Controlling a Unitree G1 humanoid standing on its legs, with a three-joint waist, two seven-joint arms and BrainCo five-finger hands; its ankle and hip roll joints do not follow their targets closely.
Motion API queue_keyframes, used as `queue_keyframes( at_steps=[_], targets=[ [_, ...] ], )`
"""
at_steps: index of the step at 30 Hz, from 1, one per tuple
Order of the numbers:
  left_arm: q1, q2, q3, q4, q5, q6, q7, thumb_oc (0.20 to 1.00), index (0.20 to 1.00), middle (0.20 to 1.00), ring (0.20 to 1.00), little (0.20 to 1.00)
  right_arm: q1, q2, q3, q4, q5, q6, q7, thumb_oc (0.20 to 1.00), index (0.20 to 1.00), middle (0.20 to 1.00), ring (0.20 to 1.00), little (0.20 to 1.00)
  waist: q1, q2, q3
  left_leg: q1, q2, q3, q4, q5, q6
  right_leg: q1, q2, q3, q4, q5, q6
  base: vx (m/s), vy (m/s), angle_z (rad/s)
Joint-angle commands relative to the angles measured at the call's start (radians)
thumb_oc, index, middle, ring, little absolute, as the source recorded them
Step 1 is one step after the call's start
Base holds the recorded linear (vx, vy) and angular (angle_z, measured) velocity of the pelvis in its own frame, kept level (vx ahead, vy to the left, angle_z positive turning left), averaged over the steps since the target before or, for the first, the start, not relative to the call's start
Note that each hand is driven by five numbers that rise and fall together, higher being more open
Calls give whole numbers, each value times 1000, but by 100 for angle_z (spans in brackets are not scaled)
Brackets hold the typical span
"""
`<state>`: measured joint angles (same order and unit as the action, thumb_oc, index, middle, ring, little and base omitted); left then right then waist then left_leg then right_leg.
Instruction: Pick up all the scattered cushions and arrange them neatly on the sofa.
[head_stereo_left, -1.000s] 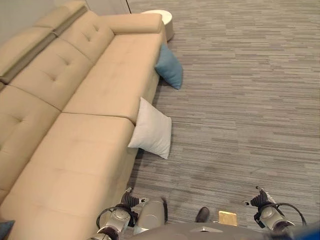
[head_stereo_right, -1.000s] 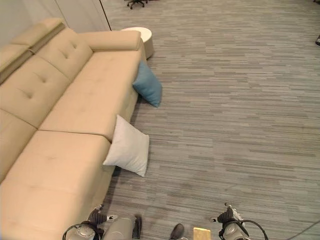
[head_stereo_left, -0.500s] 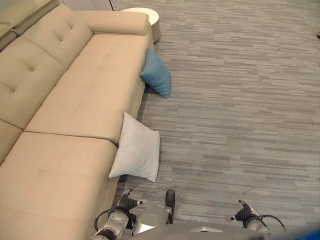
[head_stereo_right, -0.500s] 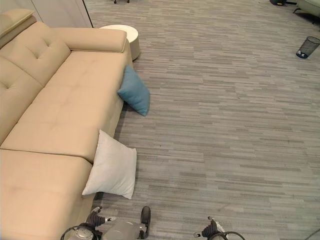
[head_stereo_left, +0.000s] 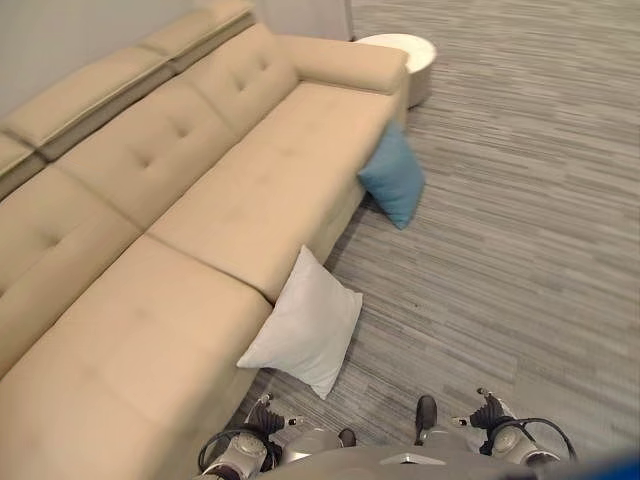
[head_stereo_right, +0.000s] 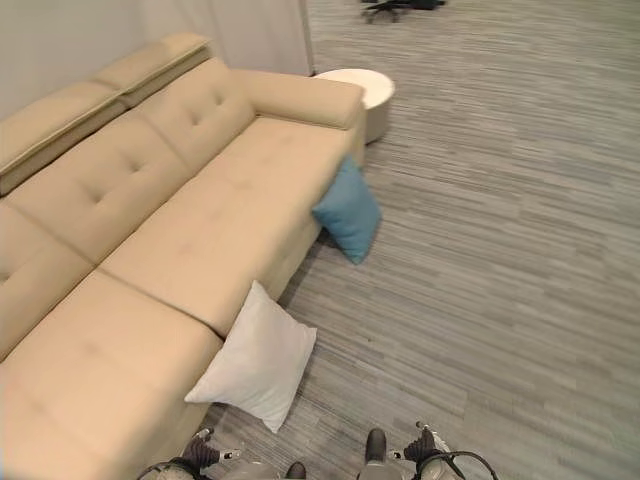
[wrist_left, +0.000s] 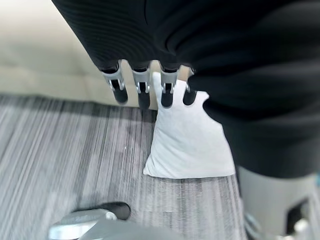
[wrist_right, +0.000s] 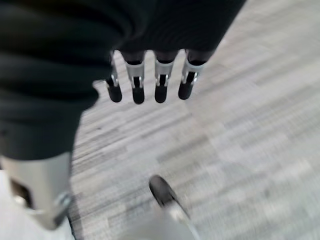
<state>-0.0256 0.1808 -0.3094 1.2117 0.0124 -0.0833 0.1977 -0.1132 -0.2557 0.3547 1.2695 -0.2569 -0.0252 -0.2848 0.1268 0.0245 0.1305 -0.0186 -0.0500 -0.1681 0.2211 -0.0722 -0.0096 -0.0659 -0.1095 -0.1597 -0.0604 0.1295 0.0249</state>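
Left hand (wrist_left: 145, 90) open, empty above white cushion (head_stereo_left: 305, 335) leaning on sofa (head_stereo_left: 200, 250); shallow pinch likely slips off soft corner.

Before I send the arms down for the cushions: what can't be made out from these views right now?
- White cushion: its upper corner lies against the sofa front, so the contact there is hidden; in the left wrist view the left hand covers its top edge.
- Blue cushion: its back side faces the sofa, out of sight.
- Round table: partly behind the sofa arm.
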Motion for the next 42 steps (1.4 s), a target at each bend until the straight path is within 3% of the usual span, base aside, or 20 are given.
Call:
queue_keyframes(
  at_steps=[1,3,7,10,12,14,16,21,24,25,27,29,31,35,36,37,38,40,41,42],
  targets=[
    [-40,-39,-24,-5,23,-3,-5,1000,1000,1000,1000,1000,7,-58,5,-30,47,-15,-18,1000,1000,1000,1000,1000,-20,-10,45,-124,51,127,105,29,-37,57,-28,-71,37,-129,77,9,-249,86],
    [-39,-35,-27,-17,14,-2,-6,1000,1000,1000,1000,1000,31,-60,-8,-31,52,-20,-28,1000,1000,1000,1000,1000,-27,-22,48,-153,70,248,80,10,-17,107,-19,-146,-3,-141,72,89,-258,127],
    [-38,-36,-23,-21,11,-4,-10,1000,1000,1000,1000,1000,57,-45,-9,-22,43,-15,-39,1000,1000,1000,1000,1000,-22,-8,30,-155,34,366,-66,53,4,138,17,-214,3,-173,67,118,-73,136],
    [-26,-30,-6,-17,-4,-6,-7,1000,1000,1000,1000,1000,52,-28,0,-21,24,-13,-37,1000,1000,1000,1000,1000,-9,-15,17,-125,9,305,-112,60,-1,148,19,-243,29,-185,75,151,18,-2],
    [-12,-22,22,-14,-18,-8,-8,1000,1000,1000,1000,1000,57,-19,11,-20,-3,-12,-30,1000,1000,1000,1000,1000,17,-22,0,-85,-1,292,-151,51,20,146,8,-261,104,-204,86,176,87,9],
    [-14,2,32,-16,-12,-5,-5,1000,1000,1000,1000,1000,34,-17,17,-35,-18,-14,-20,1000,1000,1000,1000,1000,21,-13,18,-47,2,256,-175,49,45,38,-48,-246,375,-162,144,134,120,25],
    [-16,6,27,-8,-8,-10,-4,1000,1000,1000,1000,1000,25,-14,18,-41,-14,-20,-17,1000,1000,1000,1000,1000,14,-4,21,-31,1,228,-184,44,52,-9,-60,-218,451,-138,164,103,45,53],
    [-22,0,12,-12,-7,-18,-1,1000,1000,1000,1000,1000,17,-9,23,-44,-10,-21,-16,1000,1000,1000,1000,1000,3,4,25,6,-9,136,-204,37,42,-36,-68,-135,303,-147,128,135,-96,60],
    [-28,-3,-2,0,4,-23,1,1000,1000,1000,1000,1000,17,-14,26,-41,-13,-17,-13,1000,1000,1000,1000,1000,-24,0,26,24,-27,51,-206,29,34,-83,-41,50,196,-106,140,160,-136,83],
    [-33,-4,-5,5,5,-23,2,1000,1000,1000,1000,1000,17,-14,25,-39,-11,-18,-12,1000,1000,1000,1000,1000,-32,-2,29,29,-29,32,-205,25,29,-88,-42,77,176,-91,145,135,-126,114],
    [-39,-5,-12,10,7,-23,5,1000,1000,1000,1000,1000,15,-15,22,-40,-6,-18,-13,1000,1000,1000,1000,1000,-40,-3,31,35,-31,12,-205,20,23,-94,-46,88,168,-81,145,152,-156,122],
    [-46,-13,-14,30,7,-23,7,1000,1000,1000,1000,1000,18,-12,10,-37,-1,-21,-12,1000,1000,1000,1000,1000,-52,-16,19,41,-29,-28,-201,3,2,-37,-68,18,114,-79,144,251,-339,109],
    [-47,-19,-13,31,-1,-24,8,1000,1000,1000,1000,1000,10,-12,8,-33,12,-29,-12,1000,1000,1000,1000,1000,-50,-19,12,26,2,-28,-188,4,-31,5,-55,-38,74,-90,133,163,-325,114],
    [-58,-25,-23,3,-30,-17,9,1000,1000,1000,1000,1000,4,-30,6,-45,44,-38,-16,1000,1000,1000,1000,1000,-62,-22,29,-66,61,77,-79,19,-63,69,-31,-114,49,-149,86,29,-294,107],
    [-58,-29,-33,-6,-21,-14,7,1000,1000,1000,1000,1000,12,-34,2,-42,48,-35,-17,1000,1000,1000,1000,1000,-77,-27,36,-98,96,210,-39,25,-57,98,-33,-164,34,-165,77,-54,-174,194],
    [-57,-29,-37,-10,-14,-13,3,1000,1000,1000,1000,1000,17,-36,-1,-41,50,-32,-16,1000,1000,1000,1000,1000,-84,-29,37,-108,111,274,-32,29,-49,105,-31,-185,28,-166,74,-50,-165,217],
    [-47,-25,-38,-9,-2,-14,-5,1000,1000,1000,1000,1000,37,-29,-8,-39,55,-27,-19,1000,1000,1000,1000,1000,-95,-27,31,-124,112,412,-65,53,-37,129,-20,-235,16,-169,70,24,-76,192],
    [-33,-21,-19,5,-2,-15,-9,1000,1000,1000,1000,1000,37,-15,0,-37,47,-25,-19,1000,1000,1000,1000,1000,-82,-30,25,-115,86,412,-106,57,-30,136,-9,-239,30,-178,71,143,22,114],
    [-25,2,31,30,-3,-16,-32,1000,1000,1000,1000,1000,58,-120,-57,1,74,-32,87,1000,1000,1000,1000,1000,-78,-49,18,-88,60,361,-139,49,-22,133,-7,-235,66,-186,78,134,52,57],
    [-26,1,30,30,-3,-16,-32,1000,1000,1000,1000,1000,59,-122,-58,0,74,-31,89,1000,1000,1000,1000,1000,-78,-48,19,-86,60,361,-140,49,-22,133,-7,-235,67,-187,78,108,75,-32]
  ],
)
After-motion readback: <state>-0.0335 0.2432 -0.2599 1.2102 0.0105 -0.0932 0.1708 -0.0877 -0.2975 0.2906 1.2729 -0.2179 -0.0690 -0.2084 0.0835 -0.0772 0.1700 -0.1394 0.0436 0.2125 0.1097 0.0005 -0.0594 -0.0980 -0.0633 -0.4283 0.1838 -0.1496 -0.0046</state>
